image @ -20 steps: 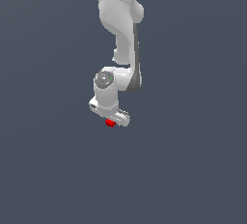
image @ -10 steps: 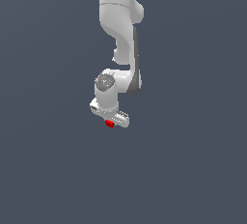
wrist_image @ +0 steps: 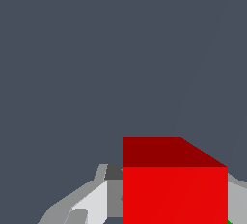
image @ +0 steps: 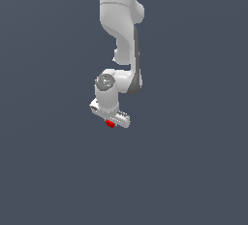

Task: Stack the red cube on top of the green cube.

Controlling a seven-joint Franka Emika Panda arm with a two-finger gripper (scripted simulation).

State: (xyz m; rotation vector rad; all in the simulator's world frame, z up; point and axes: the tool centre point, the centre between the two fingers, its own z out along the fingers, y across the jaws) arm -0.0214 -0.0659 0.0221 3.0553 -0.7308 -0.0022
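Observation:
In the exterior view the white gripper [image: 110, 120] points down, and the red cube [image: 110, 123] shows as a small red patch right under the hand. In the wrist view the red cube [wrist_image: 174, 194] fills the space between the two fingers [wrist_image: 91, 203], which sit against its sides, so the gripper is shut on it. A thin sliver of the green cube [wrist_image: 230, 222] peeks out just past the red cube's lower corner. The green cube is hidden in the exterior view.
The white arm [image: 121, 25] comes down from the top of the exterior view. A plain dark grey floor [image: 193, 170] lies all around it.

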